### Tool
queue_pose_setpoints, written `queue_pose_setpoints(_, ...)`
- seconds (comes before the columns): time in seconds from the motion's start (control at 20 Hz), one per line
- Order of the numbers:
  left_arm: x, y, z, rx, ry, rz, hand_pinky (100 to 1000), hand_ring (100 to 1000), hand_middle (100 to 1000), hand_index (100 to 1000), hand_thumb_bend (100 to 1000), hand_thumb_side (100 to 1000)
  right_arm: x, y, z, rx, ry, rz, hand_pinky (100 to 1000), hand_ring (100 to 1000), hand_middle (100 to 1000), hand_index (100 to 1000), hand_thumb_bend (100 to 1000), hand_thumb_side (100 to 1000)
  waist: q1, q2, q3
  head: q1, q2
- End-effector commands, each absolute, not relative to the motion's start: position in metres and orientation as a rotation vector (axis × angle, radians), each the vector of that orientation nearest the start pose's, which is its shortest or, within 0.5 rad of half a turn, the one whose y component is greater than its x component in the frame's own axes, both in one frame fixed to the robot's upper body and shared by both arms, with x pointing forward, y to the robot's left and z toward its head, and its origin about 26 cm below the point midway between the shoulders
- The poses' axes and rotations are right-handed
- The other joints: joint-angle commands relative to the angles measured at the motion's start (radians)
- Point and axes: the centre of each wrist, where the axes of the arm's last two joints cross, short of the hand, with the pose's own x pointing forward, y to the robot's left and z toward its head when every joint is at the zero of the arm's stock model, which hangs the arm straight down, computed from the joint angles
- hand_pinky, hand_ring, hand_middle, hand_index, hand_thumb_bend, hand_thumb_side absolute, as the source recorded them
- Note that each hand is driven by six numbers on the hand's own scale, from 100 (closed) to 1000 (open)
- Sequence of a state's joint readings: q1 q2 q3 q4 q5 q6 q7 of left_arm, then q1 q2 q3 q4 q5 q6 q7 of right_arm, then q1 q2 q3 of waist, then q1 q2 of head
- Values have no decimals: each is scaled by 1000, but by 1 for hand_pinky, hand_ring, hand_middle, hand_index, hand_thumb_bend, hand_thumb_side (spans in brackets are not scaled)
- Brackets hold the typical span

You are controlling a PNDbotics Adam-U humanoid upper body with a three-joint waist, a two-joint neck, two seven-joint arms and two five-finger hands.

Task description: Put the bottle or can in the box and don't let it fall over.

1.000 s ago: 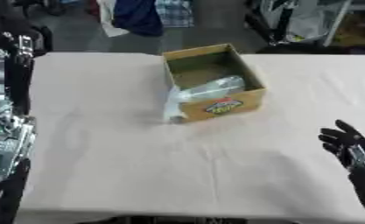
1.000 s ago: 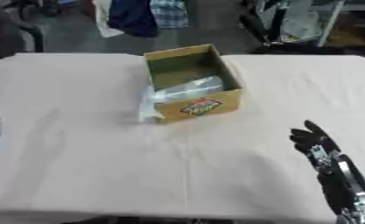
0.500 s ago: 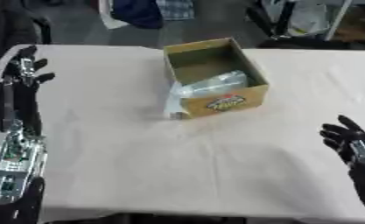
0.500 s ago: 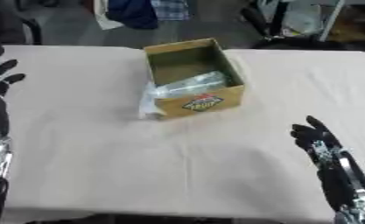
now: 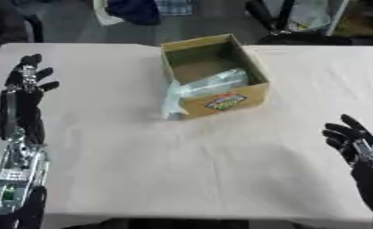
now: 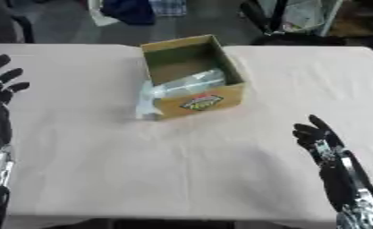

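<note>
Left eye view. Cardboard box (image 5: 214, 74) stands open on the pale tablecloth (image 5: 181, 165), toward the far middle, turned a little askew. Its near wall carries a diamond-shaped label (image 5: 225, 102) in red, yellow and green; the writing on it cannot be read. A clear plastic bottle (image 5: 197, 88) lies tilted across the box's near-left corner, part inside and part hanging over the rim, its lower end down by the cloth outside the box; whether that end touches the cloth is hard to say. Left hand (image 5: 26, 78) is raised at the left edge, fingers bent and spread, pointing to the right, holding nothing. It is well apart from the box.

Right eye view. Right hand (image 6: 318, 136) sits near the lower right, palm open, fingers relaxed and fanned upward, empty, well apart from the box. Dark and checked clothing (image 6: 142, 9) lies beyond the table's far edge.
</note>
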State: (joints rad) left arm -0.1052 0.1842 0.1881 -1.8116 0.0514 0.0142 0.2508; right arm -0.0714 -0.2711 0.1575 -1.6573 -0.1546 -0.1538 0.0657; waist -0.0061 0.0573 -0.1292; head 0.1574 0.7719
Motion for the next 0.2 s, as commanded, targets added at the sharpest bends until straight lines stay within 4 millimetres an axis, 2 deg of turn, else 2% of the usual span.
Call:
queue_pose_setpoints(0.05,292,314,105,385,-1935,225,702,769,819,799,100,799,293,-256,47,132,-1869,313,931,872,813,1000,100,813,4,-3,0,-1,-2)
queue_pose_setpoints(0.2,292,314,105,380,-1935,219,701,768,817,799,100,799,293,-256,46,132,-1868,312,931,872,813,1000,100,813,6,-5,-3,-6,-2)
